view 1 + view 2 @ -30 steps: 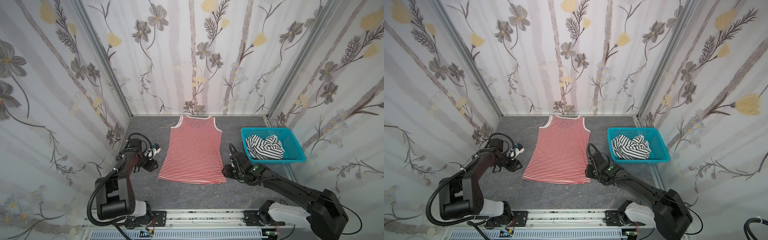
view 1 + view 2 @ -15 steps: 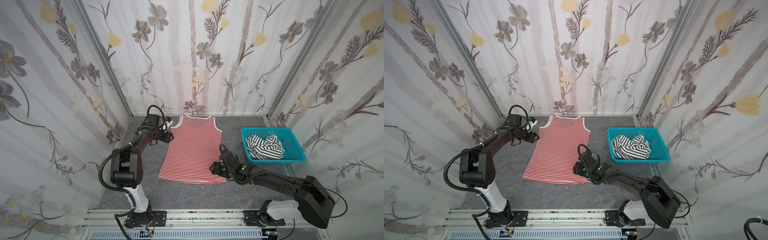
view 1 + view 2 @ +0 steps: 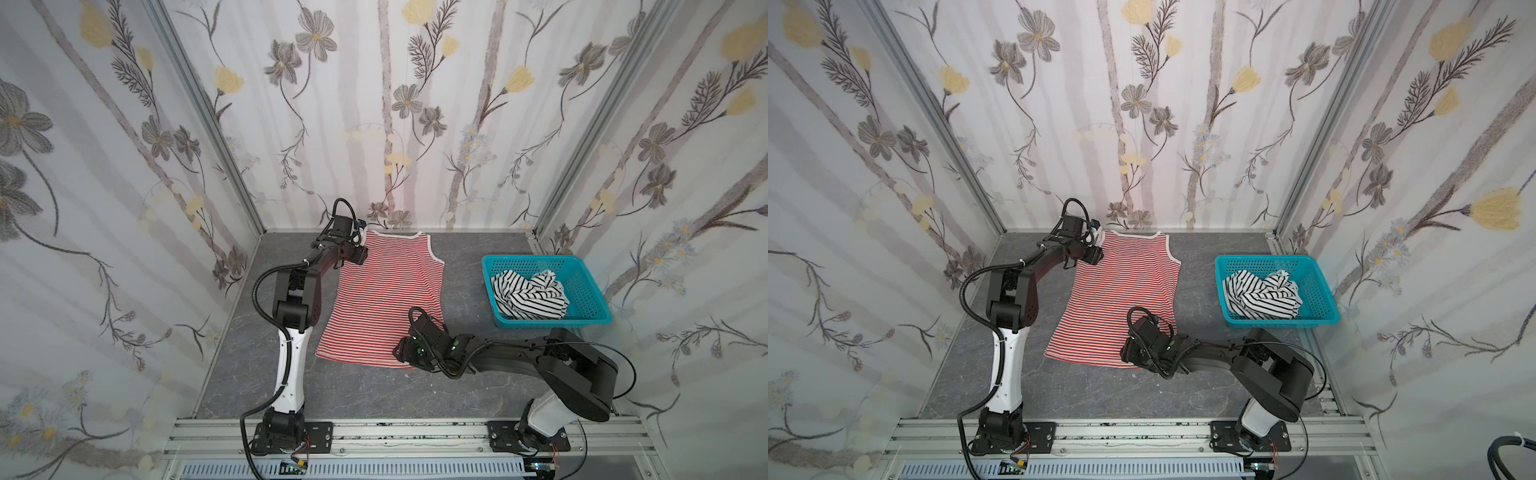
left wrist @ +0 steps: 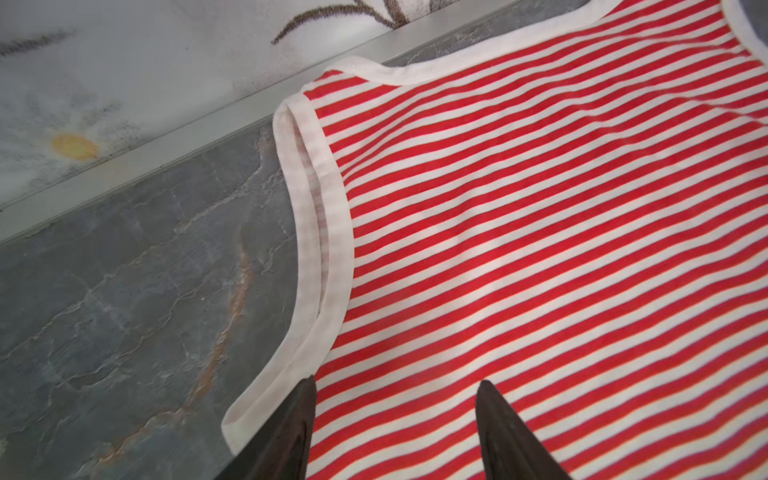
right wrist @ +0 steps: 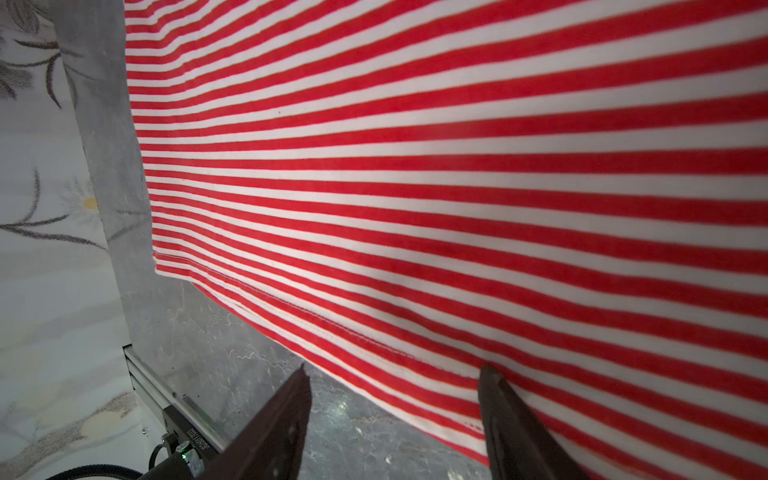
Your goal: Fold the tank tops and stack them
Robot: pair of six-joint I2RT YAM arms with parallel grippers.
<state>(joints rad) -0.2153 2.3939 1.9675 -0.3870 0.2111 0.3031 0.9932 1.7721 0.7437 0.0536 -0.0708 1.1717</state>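
Note:
The red-and-white striped tank top (image 3: 386, 295) (image 3: 1121, 295) lies flat on the grey table, neckline toward the back wall. My left gripper (image 3: 360, 257) (image 4: 395, 380) is open over the top's far left armhole. One fingertip is at the white trim (image 4: 320, 249), the other over the stripes. My right gripper (image 3: 398, 353) (image 5: 392, 368) is open at the near hem (image 5: 332, 324), a little right of its middle, one finger over bare table and one over cloth. The black-and-white striped tank top (image 3: 528, 295) (image 3: 1260, 295) lies crumpled in the basket.
A turquoise mesh basket (image 3: 532, 259) (image 3: 1266, 259) stands at the right of the table. Flowered walls close in the back and both sides. The back wall's metal rail (image 4: 208, 120) runs just behind the neckline. An aluminium rail (image 3: 395, 432) runs along the front.
My left arm swung from the table's left middle to the top's far left armhole. My right gripper slid left along the near hem. Both sets of jaws opened wider.

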